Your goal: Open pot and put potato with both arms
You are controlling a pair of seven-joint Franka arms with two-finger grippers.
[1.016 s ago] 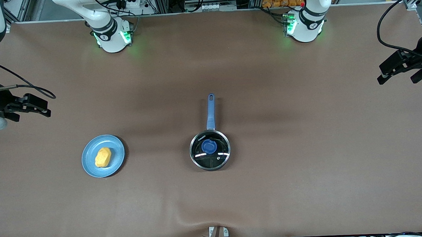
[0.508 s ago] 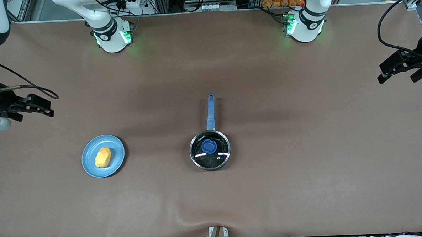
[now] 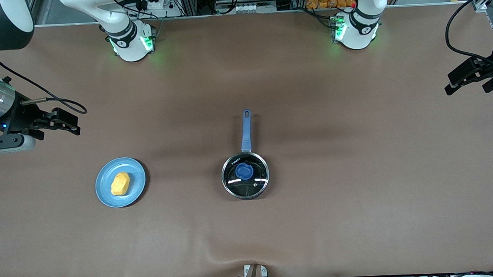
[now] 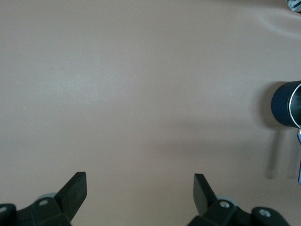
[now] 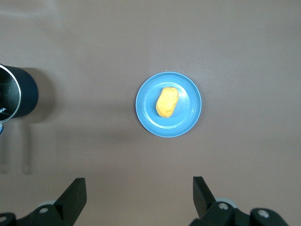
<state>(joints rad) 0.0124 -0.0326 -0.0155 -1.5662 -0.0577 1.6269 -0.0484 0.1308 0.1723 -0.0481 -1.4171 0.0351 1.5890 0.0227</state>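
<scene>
The potato (image 3: 120, 184) lies on the blue plate (image 3: 136, 168), toward the right arm's end of the tabletop (image 3: 357, 200). The right hand (image 3: 67, 122), fingers wide and empty, hangs closest to it. The left hand (image 3: 470, 81), also wide, is well apart from the lidded pot (image 3: 245, 175).

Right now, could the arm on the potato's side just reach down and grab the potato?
Probably yes. The right hand is open, up in the air toward its end of the table, and the potato lies uncovered on the blue plate with nothing between them.
</scene>
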